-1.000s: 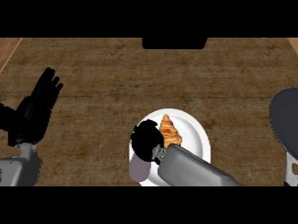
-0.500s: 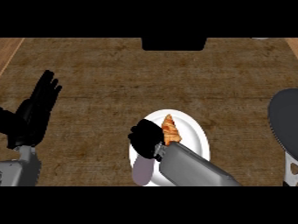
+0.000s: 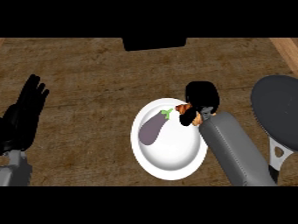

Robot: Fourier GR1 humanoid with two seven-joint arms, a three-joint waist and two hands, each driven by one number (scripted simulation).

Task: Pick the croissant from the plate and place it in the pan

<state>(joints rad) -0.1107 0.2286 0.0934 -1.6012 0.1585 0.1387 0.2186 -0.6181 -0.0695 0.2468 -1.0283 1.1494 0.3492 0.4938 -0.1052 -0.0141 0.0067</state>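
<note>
- Croissant sits in the right hand, over the plate's upper right rim, partly hidden by fingers and wrist; whether it's lifted clear or touching the rim, can't tell from straight above.
- Right hand: fingers curled round the croissant, pinching it from above. Probably held that way so the pastry comes off w/o dragging the plate.
- Pan lies well apart to the right, dark, handle pointing toward the robot; mouth faces up, so a sideways carry then a release over its middle looks like what's needed next.
- Eggplant lies on the plate's left half, apart from the hand, not part of the job.
- Left hand rests at the view's left, fingers straight and spread, holding nothing, out of the way.
- Counter: wood-grain top.
- Writing, brands, labels: none readable anywhere.
</note>
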